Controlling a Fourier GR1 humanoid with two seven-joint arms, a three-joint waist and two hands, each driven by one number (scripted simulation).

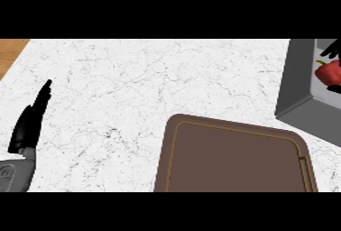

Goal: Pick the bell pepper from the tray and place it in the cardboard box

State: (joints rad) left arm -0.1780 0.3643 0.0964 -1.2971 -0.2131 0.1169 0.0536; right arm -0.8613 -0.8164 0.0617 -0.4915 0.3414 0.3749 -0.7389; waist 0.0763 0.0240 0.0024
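Note:
The red bell pepper (328, 72) shows at the right edge, over the inside of the grey box (297, 76). Black fingers of my right hand (331, 48) curl round it from above and below; most of that hand is cut off by the edge. I cannot tell whether the pepper touches the box's floor. The brown tray (233, 158) lies low in the middle with nothing on it. My left hand (30, 122) rests at the left edge, fingers straight and pointing up, far from both tray and box.
The white marble counter (146, 85) stretches across the view. A strip of wood (10, 52) shows at the top left corner. The box's near corner stands close to the tray's far right corner.

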